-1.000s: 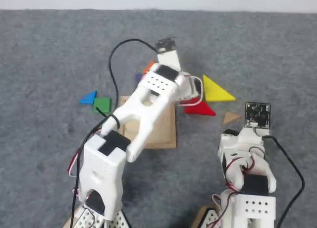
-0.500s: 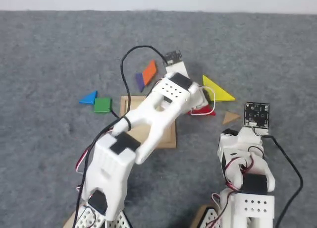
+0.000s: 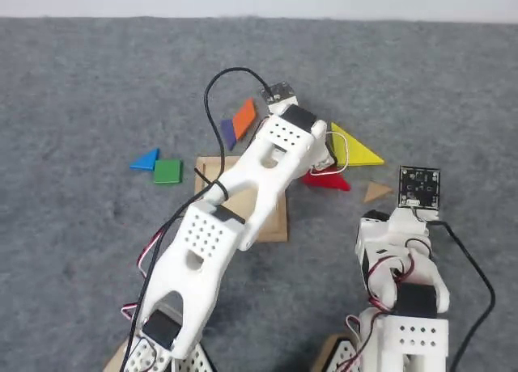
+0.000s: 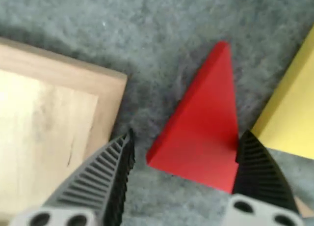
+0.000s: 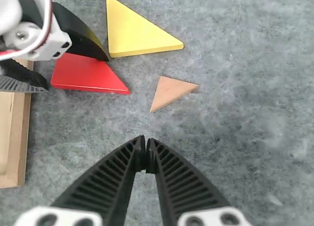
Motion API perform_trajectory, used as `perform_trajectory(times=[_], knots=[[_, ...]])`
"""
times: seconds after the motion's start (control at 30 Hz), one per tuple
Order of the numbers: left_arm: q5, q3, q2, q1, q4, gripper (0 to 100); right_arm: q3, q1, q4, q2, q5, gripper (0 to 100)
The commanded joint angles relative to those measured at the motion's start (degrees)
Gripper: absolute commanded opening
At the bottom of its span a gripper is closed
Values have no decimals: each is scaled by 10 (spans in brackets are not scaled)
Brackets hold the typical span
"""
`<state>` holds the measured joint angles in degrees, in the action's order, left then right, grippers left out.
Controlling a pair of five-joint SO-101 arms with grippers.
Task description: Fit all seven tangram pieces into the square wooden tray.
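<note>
Left gripper (image 4: 186, 137) spread wide, straddling the red triangle (image 4: 203, 123), which lies flat on the grey carpet (image 3: 81, 81). One finger is just off the wooden tray (image 4: 59, 78) corner, the other beside the yellow triangle (image 4: 289, 113) edge. A narrow carpet strip separates red piece and tray. Right gripper (image 5: 145, 150) pressed together, near the small tan triangle (image 5: 169, 92), open carpet around. Red piece: thick slab, solid colour, crisp edges.
</note>
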<state>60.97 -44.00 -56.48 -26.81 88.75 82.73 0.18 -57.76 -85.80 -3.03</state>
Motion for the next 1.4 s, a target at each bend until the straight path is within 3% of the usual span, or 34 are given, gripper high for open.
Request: perform_trajectory(times=[0.0,0.23,0.77,1.17,1.37], knots=[[8,-124,-47,-6,76,312,-33,6,22,-8,-5,31],[9,-209,-103,-16,119,312,-33,7,23,-8,-5,31],[5,-105,-52,-49,119,281,-23,6,36,-8,-5,31],[-75,-113,-52,-44,117,239,-16,6,41,-8,-5,31],[-76,-113,-52,-44,117,216,-15,6,41,-8,-5,31]])
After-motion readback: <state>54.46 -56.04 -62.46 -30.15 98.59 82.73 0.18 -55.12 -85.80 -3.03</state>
